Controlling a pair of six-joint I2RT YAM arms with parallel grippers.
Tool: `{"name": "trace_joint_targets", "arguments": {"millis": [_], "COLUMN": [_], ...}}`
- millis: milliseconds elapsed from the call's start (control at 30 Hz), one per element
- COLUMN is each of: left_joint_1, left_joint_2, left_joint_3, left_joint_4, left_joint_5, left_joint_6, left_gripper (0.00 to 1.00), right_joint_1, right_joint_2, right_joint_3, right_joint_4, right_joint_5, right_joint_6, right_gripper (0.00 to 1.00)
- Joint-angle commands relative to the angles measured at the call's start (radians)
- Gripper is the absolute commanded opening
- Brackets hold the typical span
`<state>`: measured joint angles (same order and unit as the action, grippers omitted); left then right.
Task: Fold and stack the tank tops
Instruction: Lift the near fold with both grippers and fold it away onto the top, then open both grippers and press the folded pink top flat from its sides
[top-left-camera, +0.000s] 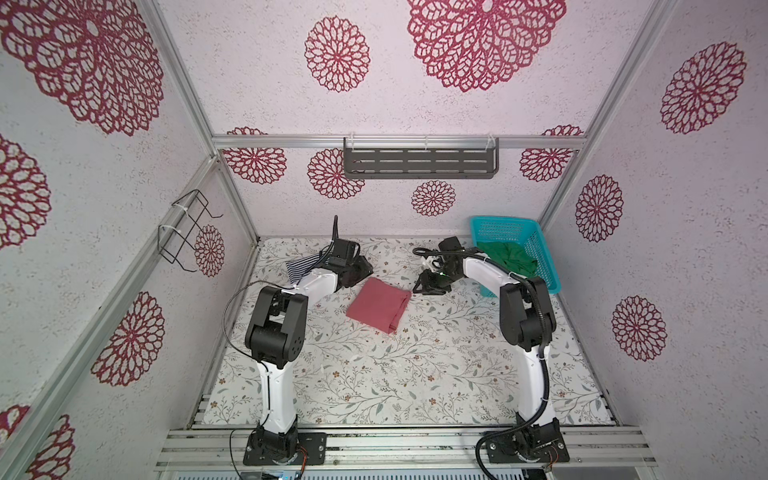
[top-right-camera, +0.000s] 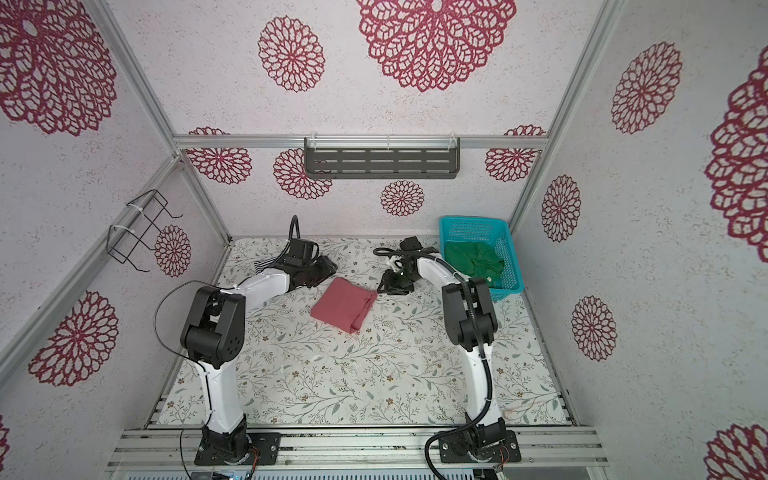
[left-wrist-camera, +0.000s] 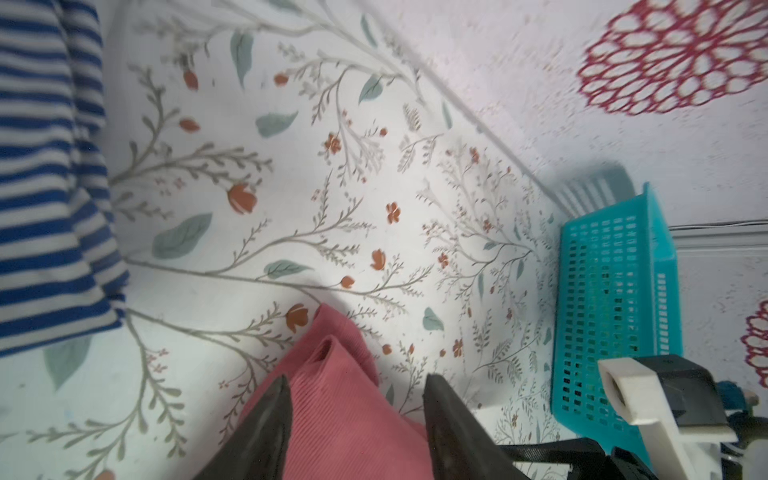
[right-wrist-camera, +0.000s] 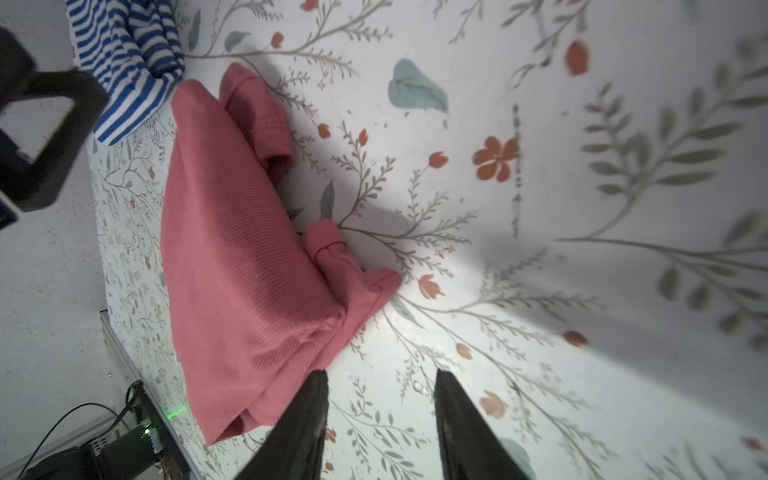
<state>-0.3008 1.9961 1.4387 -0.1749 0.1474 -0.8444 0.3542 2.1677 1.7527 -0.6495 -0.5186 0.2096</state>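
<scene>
The dusty pink tank top (top-left-camera: 379, 304) (top-right-camera: 344, 304) lies folded in a rectangle mid-table. My left gripper (top-left-camera: 361, 273) (top-right-camera: 326, 269) hangs at its far left corner. In the left wrist view the gripper (left-wrist-camera: 358, 377) is open, its fingers astride the pink cloth (left-wrist-camera: 340, 415) without pinching it. My right gripper (top-left-camera: 417, 287) (top-right-camera: 381, 287) is at the top's far right corner. In the right wrist view it (right-wrist-camera: 381, 372) is open over bare table, the pink top (right-wrist-camera: 241, 270) beside one finger. The striped top (top-left-camera: 302, 266) (left-wrist-camera: 41, 187) (right-wrist-camera: 124, 54) lies folded behind the left arm. The green top (top-left-camera: 505, 259) (top-right-camera: 473, 259) sits in the basket.
The teal mesh basket (top-left-camera: 505, 220) (top-right-camera: 473, 219) (left-wrist-camera: 615, 291) stands in the back right corner against the wall. A grey slotted shelf (top-left-camera: 419, 160) hangs on the back wall and a black wire rack (top-left-camera: 187, 232) on the left wall.
</scene>
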Motion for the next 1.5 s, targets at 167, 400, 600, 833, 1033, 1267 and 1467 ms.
{"name": "trace_joint_targets", "arguments": {"millis": [167, 400, 600, 833, 1033, 1267, 1467], "left_joint_1": [-0.039, -0.027, -0.018, -0.018, -0.010, -0.003, -0.003], "left_joint_2": [-0.133, -0.271, -0.307, -0.218, -0.154, -0.046, -0.056], "left_joint_3": [-0.202, -0.385, -0.399, -0.318, -0.254, -0.191, -0.222], "left_joint_4": [0.055, 0.108, 0.054, 0.036, 0.012, -0.014, -0.017], "left_joint_5": [-0.031, -0.117, -0.137, -0.106, -0.131, -0.102, -0.097], "left_joint_6": [-0.033, -0.061, -0.025, 0.015, 0.064, 0.084, 0.097], "left_gripper": [0.51, 0.51, 0.52, 0.57, 0.62, 0.69, 0.76], "right_joint_1": [0.211, 0.334, 0.257, 0.161, 0.199, 0.313, 0.294], "right_joint_2": [-0.220, -0.207, -0.205, -0.250, -0.330, -0.224, -0.126], "right_joint_3": [-0.223, -0.377, -0.460, -0.414, -0.387, -0.478, -0.455], "right_joint_4": [0.300, 0.602, 0.515, 0.356, 0.337, 0.674, 0.633], "right_joint_5": [0.068, 0.026, 0.158, 0.166, 0.117, 0.129, 0.201], "right_joint_6": [0.184, 0.406, 0.349, 0.190, 0.221, 0.470, 0.452], "right_gripper": [0.30, 0.30, 0.27, 0.28, 0.29, 0.33, 0.27]}}
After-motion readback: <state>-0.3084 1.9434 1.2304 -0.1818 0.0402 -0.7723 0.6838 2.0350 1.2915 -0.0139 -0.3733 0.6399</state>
